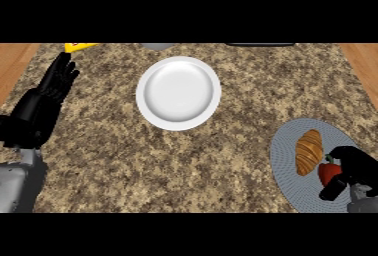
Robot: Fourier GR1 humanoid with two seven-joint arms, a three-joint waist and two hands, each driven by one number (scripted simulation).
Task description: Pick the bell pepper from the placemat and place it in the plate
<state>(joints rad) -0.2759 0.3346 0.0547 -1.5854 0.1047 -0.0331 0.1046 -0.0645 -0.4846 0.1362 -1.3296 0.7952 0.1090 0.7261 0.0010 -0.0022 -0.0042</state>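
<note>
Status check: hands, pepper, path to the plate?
Right hand curled round bell pepper, on placemat. Left hand open, resting at left edge. Plate empty. Croissant beside pepper; counter between looks open.

Bell pepper [329, 172]: I see most of it, the right robot hand [353, 167] curls over its right side. Placemat [289, 165] is cut off at the right and bottom edges. Along the top edge, a yellow object [80, 46], a grey one [157, 46] and a dark one [260, 44] are all clipped; I can't identify them. Right forearm is mostly out of view.
</note>
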